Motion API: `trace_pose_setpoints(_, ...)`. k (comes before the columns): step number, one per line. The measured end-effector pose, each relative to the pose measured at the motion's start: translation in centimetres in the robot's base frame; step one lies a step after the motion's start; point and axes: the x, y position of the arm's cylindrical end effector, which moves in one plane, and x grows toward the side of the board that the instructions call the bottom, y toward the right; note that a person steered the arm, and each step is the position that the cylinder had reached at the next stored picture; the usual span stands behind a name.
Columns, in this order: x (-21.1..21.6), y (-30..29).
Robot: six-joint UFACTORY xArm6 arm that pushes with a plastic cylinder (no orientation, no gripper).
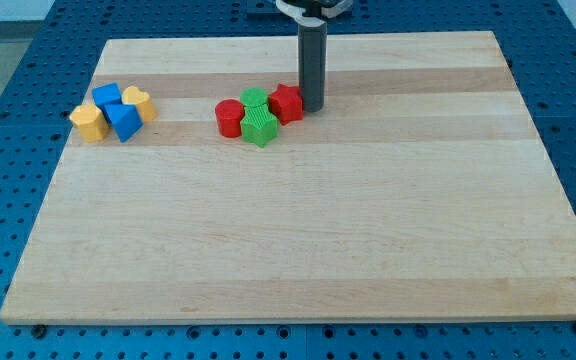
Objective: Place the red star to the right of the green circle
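Note:
The red star (287, 103) lies near the view's top centre of the wooden board (298, 250). It touches a green block (255, 99) on its left, whose shape looks round. A second green block (261, 129), star-like, sits just below that one. A red cylinder (230, 118) is at the left end of this cluster. My tip (312, 107) stands on the board right against the red star's right side.
At the view's upper left is a second cluster: a yellow block (88, 121), a blue block (107, 96), a blue triangle-like block (123, 121) and a yellow heart (138, 102). The board rests on a blue perforated table (8, 200).

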Motion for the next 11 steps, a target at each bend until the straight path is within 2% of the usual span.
trace_pose_setpoints(1, -0.2, 0.0)
trace_pose_setpoints(3, -5.7, -1.4)
trace_pose_setpoints(4, -6.0, -5.5)
trace_pose_setpoints(5, -5.5, -9.5)
trace_pose_setpoints(8, -0.9, -15.6)
trace_pose_setpoints(11, -0.8, -21.2)
